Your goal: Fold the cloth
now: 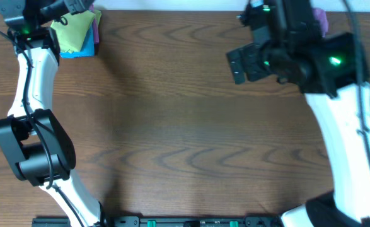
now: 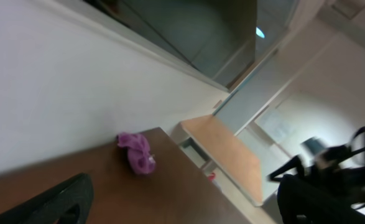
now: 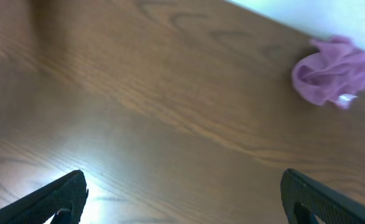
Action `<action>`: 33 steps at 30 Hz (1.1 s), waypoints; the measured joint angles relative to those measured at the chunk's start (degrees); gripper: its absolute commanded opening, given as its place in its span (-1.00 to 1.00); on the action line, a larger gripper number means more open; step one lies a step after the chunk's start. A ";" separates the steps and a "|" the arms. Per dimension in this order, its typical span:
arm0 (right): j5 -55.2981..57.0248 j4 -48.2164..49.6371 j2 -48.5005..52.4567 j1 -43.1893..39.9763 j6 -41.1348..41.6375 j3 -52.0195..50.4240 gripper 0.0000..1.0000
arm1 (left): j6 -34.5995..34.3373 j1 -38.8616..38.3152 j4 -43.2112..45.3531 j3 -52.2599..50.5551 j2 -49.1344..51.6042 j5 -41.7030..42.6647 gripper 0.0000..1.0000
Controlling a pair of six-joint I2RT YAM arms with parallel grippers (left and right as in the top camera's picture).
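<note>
A crumpled purple cloth (image 1: pixel 321 22) lies at the table's far right edge, partly hidden by my right arm in the overhead view. It shows in the right wrist view (image 3: pixel 333 70) at the upper right, ahead of my right gripper (image 3: pixel 182 180), which is open, empty and well apart from it. My right gripper (image 1: pixel 255 19) hovers left of the cloth. My left gripper (image 1: pixel 84 7) is at the far left corner. In the left wrist view it (image 2: pixel 185 186) is open and empty, and the purple cloth (image 2: pixel 137 152) lies far across the table.
A stack of folded cloths (image 1: pixel 77 34), yellow over purple and blue, sits at the far left corner next to my left gripper. The brown wooden table (image 1: pixel 185 126) ends at a white wall at the back.
</note>
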 measured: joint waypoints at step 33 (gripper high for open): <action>7.04 -2.19 -12.44 -2.25 -2.62 -4.28 0.98 | 62.05 9.49 -86.68 0.42 -27.52 -51.98 0.91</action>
